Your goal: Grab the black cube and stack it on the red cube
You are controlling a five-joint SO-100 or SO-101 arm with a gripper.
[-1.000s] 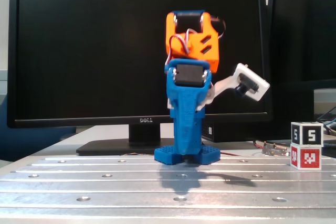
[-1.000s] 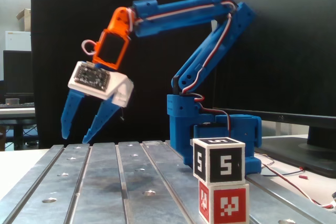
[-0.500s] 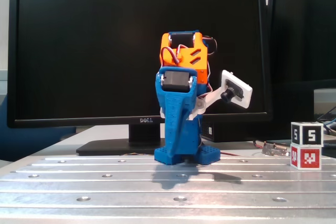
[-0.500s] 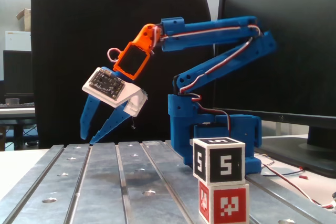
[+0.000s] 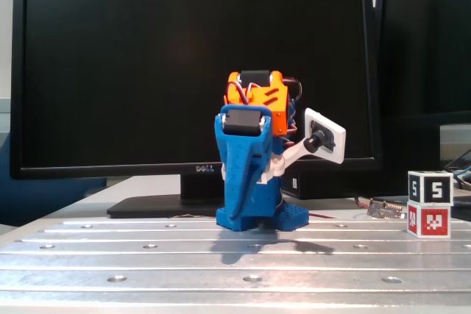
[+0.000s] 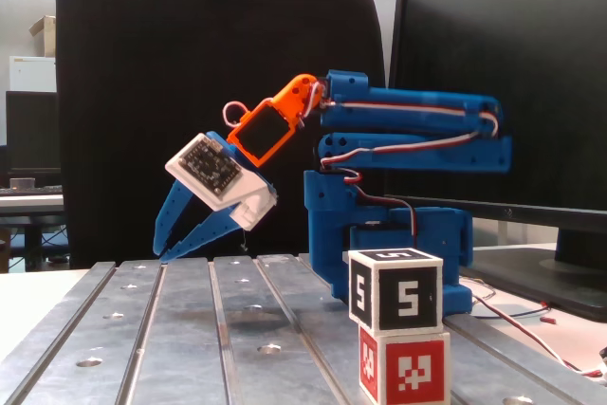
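The black cube (image 6: 395, 289), with a white "5" on its faces, sits squarely on top of the red cube (image 6: 403, 368) at the front right of the metal table; both also appear at the far right, black cube (image 5: 430, 187) over red cube (image 5: 429, 220). The blue arm (image 5: 246, 170) is folded low over its base. My gripper (image 6: 161, 254) points down and left, well away from the cubes. Its blue fingertips (image 6: 175, 230) meet just above the table with nothing between them.
The slotted metal table (image 6: 190, 329) has screw holes along its grooves. A large Dell monitor (image 5: 195, 71) stands right behind the arm, a black chair back (image 6: 190, 64) is beyond the table, and loose cables (image 6: 531, 320) lie by the base.
The arm has folded down and back toward its base, bringing the gripper lower and closer in. The fingers have drawn together. The stacked cubes have not moved.
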